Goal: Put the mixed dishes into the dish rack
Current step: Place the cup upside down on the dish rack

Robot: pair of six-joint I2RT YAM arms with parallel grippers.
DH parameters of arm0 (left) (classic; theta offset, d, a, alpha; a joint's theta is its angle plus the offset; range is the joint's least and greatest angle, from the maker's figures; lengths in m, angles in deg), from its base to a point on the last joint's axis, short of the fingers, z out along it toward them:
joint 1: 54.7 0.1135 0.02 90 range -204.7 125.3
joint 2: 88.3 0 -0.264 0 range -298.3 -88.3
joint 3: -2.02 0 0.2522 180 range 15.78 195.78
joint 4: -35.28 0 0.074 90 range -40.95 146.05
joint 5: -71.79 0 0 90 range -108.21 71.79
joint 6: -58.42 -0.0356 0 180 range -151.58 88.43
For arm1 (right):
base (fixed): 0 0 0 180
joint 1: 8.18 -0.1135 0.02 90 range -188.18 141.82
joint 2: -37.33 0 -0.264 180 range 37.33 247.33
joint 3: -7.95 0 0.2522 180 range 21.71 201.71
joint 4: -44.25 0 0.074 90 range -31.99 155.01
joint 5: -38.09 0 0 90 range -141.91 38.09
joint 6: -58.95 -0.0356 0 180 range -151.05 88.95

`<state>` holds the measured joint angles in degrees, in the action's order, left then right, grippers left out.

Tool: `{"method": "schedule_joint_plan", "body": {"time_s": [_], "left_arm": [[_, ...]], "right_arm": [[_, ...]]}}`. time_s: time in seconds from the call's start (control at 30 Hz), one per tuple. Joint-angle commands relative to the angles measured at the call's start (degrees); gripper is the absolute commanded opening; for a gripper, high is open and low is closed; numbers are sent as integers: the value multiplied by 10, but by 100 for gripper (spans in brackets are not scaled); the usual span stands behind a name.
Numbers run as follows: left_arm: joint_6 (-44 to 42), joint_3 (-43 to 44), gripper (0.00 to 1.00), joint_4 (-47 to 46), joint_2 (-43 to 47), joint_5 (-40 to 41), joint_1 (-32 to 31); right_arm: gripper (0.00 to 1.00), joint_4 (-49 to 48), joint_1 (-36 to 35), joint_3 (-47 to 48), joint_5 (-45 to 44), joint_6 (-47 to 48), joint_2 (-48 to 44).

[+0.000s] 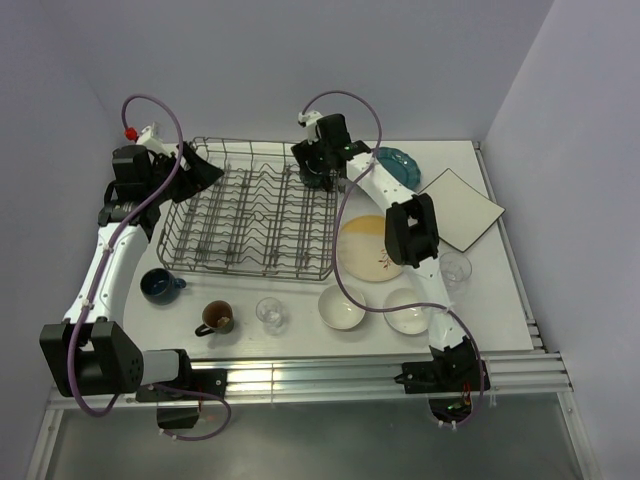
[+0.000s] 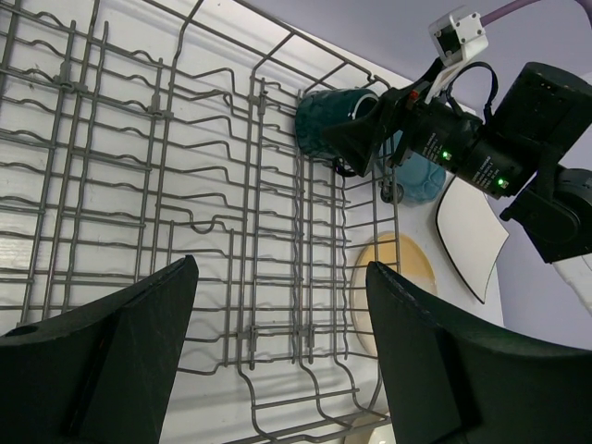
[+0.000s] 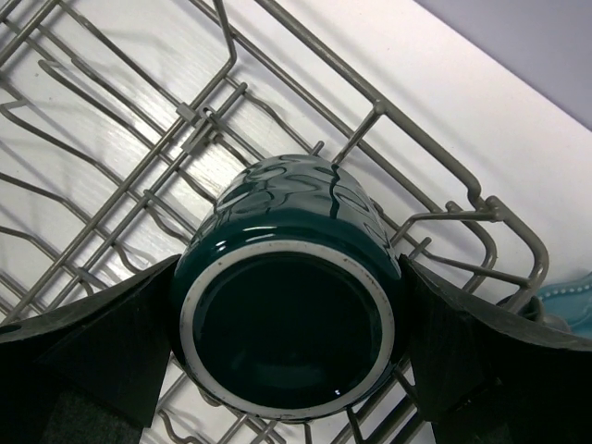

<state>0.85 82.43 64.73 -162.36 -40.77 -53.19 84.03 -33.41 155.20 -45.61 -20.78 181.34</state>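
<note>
Glazed ceramic, the teal mug (image 3: pixel 287 314) looks rigid, slick, chippable; right end effector (image 1: pixel 319 177) pinches its body, left end effector (image 2: pixel 279 270) spread.

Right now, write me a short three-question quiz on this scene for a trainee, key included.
1. True or false: the left gripper holds a dish.
2. What sits between the fingers of the right gripper? A) a teal mug B) a clear glass C) a white square plate
3. How many white bowls stand on the table, outside the dish rack?

Key: 1. False: its jaws are open over the rack with nothing in them. 2. A: the mug is upside down, over the rack's far right corner. 3. Two.
</note>
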Motion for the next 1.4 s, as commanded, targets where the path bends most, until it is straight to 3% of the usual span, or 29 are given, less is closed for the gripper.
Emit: {"method": "schedule_joint_plan", "body": {"time_s": [0.0, 0.3, 0.43, 0.7, 0.83, 1.37], "left_arm": [[5, -6, 80, -28, 16, 1, 0], [4, 1, 80, -31, 1, -5, -1], [4, 1, 80, -35, -1, -8, 0], [6, -2, 80, -38, -4, -12, -1], [7, -1, 80, -39, -5, -13, 0], [17, 1, 80, -46, -13, -27, 0]], "right_arm": [[17, -58, 5, 39, -16, 11, -7], [32, -63, 7, 36, -25, 11, -4], [46, -68, 7, 35, -33, 12, -3], [61, -75, 10, 34, -36, 10, -1], [73, -77, 11, 35, -35, 8, -2], [95, -86, 18, 40, -25, 6, -1]]}}
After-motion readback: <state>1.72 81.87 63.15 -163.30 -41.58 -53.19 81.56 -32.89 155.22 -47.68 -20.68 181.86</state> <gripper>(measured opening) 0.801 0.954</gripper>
